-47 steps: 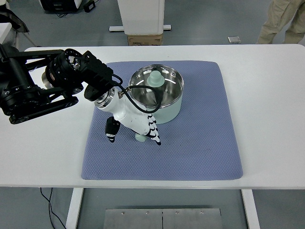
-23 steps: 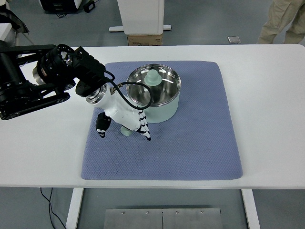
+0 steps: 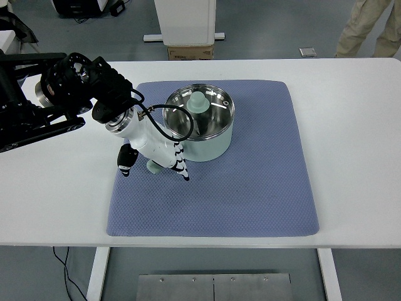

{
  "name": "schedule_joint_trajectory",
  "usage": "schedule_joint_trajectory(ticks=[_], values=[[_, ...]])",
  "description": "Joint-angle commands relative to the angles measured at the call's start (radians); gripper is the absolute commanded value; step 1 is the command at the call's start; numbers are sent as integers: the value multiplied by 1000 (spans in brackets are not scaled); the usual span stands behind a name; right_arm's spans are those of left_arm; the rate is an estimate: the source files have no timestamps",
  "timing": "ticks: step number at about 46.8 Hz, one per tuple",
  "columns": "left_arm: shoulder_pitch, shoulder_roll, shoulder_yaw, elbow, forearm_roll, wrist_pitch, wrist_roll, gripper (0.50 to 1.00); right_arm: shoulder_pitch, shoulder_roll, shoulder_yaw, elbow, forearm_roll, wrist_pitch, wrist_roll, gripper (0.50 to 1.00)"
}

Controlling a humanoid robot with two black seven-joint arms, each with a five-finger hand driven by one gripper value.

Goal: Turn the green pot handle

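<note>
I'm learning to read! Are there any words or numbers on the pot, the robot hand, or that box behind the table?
Nothing here can be read.
Cardboard box: it has a pale label, too small and blurred to read.
Green pot: no words show.
Left hand: no words show.
Blue mat: plain.
White table: plain.

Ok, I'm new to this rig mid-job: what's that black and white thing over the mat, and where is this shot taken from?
This is one camera high on the robot's side, looking down over the white table. The black arm from the left ends in a white five-fingered left hand, open at the pale green handle of the pale green pot with a shiny steel inside. The pot sits on a blue-grey quilted mat. A second handle shows at its far rim. No right arm is visible.
</note>
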Motion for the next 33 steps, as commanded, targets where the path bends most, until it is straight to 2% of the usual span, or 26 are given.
schedule_joint_trajectory(ticks=[1,12,33], values=[[-4,0,10,-1,0,1,0,1000,0,0,0,0,0,0,0,1000],[-46,-1,68,-13,2,1,0,1000,0,0,0,0,0,0,0,1000],[-69,0,115,-11,84,1,0,1000,0,0,0,0,0,0,0,1000]])
